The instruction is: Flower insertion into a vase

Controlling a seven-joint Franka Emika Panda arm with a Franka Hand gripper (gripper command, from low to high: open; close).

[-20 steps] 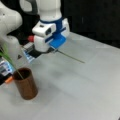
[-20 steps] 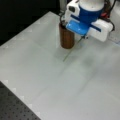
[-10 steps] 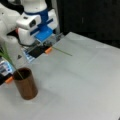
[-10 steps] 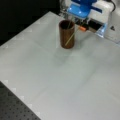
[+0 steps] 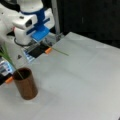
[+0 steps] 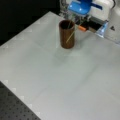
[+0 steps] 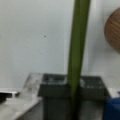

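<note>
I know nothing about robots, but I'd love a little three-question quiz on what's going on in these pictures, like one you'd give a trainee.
1. True or false: the vase lies tipped over on the table.
2. What does the hand hold? A) a green stem B) a spoon C) nothing
3. Fill in: in the wrist view, the vase shows at the picture's ___ edge.

Key:
1. False. It stands upright in both front views.
2. A. The stem runs up from between the hand's fingers.
3. Right.
</note>
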